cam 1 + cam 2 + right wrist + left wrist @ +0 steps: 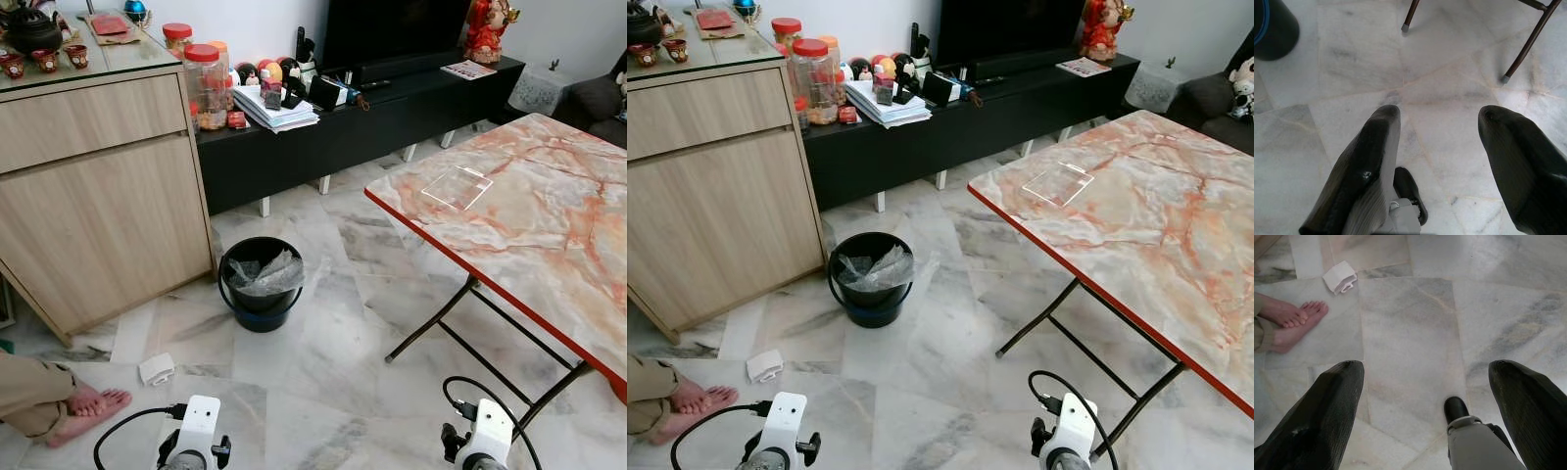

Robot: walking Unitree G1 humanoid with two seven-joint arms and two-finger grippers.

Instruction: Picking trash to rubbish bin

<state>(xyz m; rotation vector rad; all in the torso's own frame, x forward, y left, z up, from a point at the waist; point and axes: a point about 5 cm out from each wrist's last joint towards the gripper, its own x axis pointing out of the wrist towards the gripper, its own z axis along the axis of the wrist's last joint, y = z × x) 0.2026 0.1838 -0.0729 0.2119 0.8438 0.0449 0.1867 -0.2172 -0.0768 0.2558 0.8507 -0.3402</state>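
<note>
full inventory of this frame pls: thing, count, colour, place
rubbish bin: 1, black, clear liner inside, on floor by the cabinet
white trash piece: 1, on floor, near the bare feet
clear plastic sheet: 1, transparent, on the folding table
folding table: 1, orange marble pattern, red edge, dark legs, robot's right
wooden cabinet: 1, light wood, glass top, tea set on it
TV console: 1, black, against wall
jars: several, clear with red lids, on console
paper stack: 1, white, on console
person's bare feet: 2, on floor, robot's left
left gripper: open, over floor
right gripper: open, over floor
</note>
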